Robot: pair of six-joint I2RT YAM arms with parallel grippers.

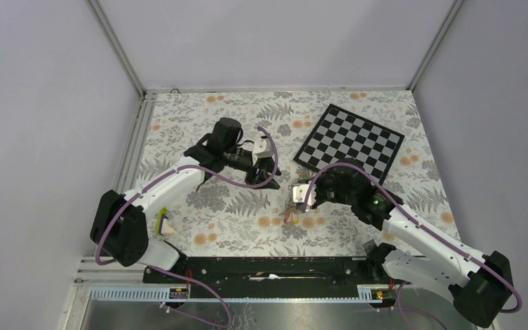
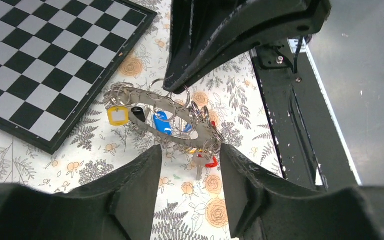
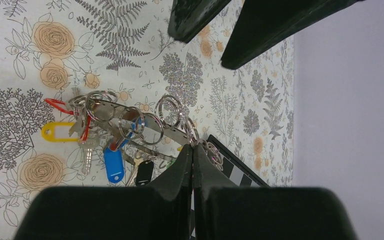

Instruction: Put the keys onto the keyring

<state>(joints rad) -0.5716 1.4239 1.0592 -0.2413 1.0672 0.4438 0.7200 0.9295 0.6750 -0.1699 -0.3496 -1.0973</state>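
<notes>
The keyring (image 3: 172, 134) is a flat grey ring carrying several small split rings. Keys hang from it: yellow tag (image 3: 59, 131), blue (image 3: 113, 164), black (image 3: 144, 171) and red (image 3: 55, 104). My right gripper (image 3: 192, 148) is shut on the keyring's edge and holds it tilted over the floral cloth. In the top view the right gripper (image 1: 302, 194) is at the table's middle with the keyring (image 1: 293, 197) at its tip. My left gripper (image 2: 191, 156) is open and empty, just short of the keyring (image 2: 152, 96), facing it. The yellow tag (image 2: 117, 116), blue key (image 2: 162, 122) and red key (image 2: 211, 161) show below it.
A black-and-white chequered board (image 1: 350, 141) lies at the back right, close behind the keyring; it also shows in the left wrist view (image 2: 40, 65). A black rail (image 1: 268, 268) runs along the near edge. A small yellow-and-white object (image 1: 163, 223) lies by the left arm.
</notes>
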